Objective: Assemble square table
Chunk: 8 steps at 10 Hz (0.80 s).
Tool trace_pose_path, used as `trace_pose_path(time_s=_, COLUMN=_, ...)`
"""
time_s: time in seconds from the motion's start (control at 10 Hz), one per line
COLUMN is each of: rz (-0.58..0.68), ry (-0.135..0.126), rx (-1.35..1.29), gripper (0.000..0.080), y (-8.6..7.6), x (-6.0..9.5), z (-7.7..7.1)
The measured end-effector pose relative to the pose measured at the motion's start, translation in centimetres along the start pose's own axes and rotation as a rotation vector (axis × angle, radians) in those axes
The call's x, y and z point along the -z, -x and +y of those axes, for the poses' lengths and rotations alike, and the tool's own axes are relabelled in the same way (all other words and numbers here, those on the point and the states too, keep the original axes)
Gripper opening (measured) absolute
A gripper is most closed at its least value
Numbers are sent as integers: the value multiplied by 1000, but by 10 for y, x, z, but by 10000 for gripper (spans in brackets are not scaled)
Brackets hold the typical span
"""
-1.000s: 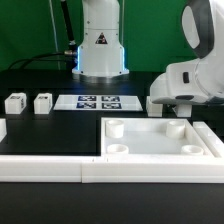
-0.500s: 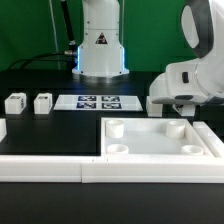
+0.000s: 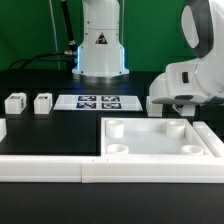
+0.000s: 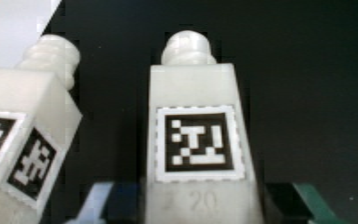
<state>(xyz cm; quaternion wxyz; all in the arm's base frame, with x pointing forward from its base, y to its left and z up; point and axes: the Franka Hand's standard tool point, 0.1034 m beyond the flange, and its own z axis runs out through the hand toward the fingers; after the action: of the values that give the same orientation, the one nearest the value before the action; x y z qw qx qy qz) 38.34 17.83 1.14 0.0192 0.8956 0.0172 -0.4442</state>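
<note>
Exterior view: the white Panda arm [image 3: 190, 85] is filling the right side of the frame, its wrist lowered behind the square tabletop [image 3: 160, 140]. The tabletop is lying at lower right with its corner sockets facing up, none of them filled. The long border wall [image 3: 60, 168] is running along the lower edge. The marker board [image 3: 95, 101] is sitting at centre, and two loose legs [image 3: 43, 102] are lying at middle left. Across the three exterior pictures nothing is visibly shifting; the arm and parts are sitting where they were a second ago.

Wrist view: the gripper [image 4: 202, 205] is straddling a tagged leg [image 4: 197, 120], with its fingers [image 4: 119, 203] set narrow and close on either side. They are gripping the leg. A second leg [image 4: 25, 130] is lying just beside it, apart. This is looking like the start of a leg pickup, with assembly barely begun.
</note>
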Motion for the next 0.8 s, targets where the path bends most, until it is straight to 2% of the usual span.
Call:
trace_pose_path(time_s=0.2, rz=-5, ry=-2, rx=14, gripper=291, y=2, x=4, z=3)
trace_pose_path(time_s=0.3, rz=-13, ry=-21, rx=42, gripper=291, y=16, x=45, z=29)
trace_pose_path(time_s=0.4, rz=35, ry=-40, rx=35, gripper=291, y=25, x=72, z=42)
trace_pose_path(time_s=0.5, rz=46, ry=-51, rx=36, gripper=291, y=42, x=93, z=57)
trace_pose_path(time_s=0.6, rz=108, ry=-42, rx=41, gripper=291, y=50, x=109, z=63)
trace_pose_path(time_s=0.8, rz=288, ry=-51, rx=38, gripper=291, y=44, x=109, z=60)
